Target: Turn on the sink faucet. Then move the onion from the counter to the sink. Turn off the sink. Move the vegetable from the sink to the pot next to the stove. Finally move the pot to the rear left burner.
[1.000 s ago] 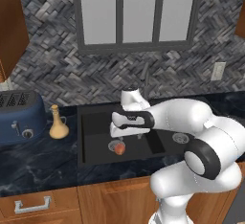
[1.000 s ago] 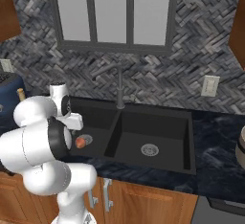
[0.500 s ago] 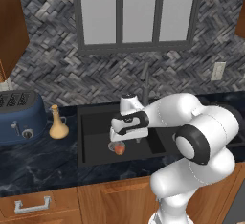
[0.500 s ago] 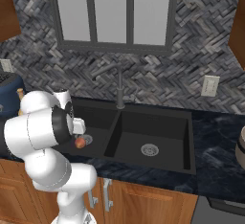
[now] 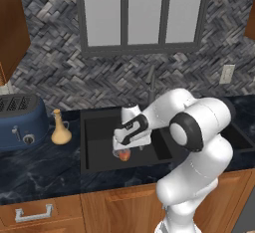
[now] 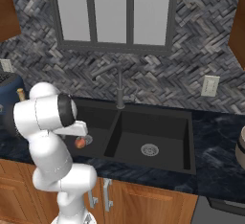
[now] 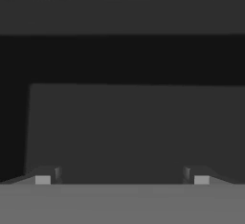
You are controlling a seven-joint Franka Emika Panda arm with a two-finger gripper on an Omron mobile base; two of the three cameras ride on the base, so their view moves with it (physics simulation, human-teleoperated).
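Claw: gripper (image 5: pixel 124 149) jaws spread wide, holding nothing
Onion: onion (image 5: pixel 124 154) in left sink (image 5: pixel 99 163) basin, in front of claw

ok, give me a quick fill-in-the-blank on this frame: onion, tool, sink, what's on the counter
1. The onion lies in the ____ basin of the sink, seen from the front.
2. The tool has its jaws ____, with nothing between them.
3. On the counter, the tan vase stands right of the blue ____.
4. The faucet stands behind the ____ between the two basins.

Missing words: left; open; toaster; divider
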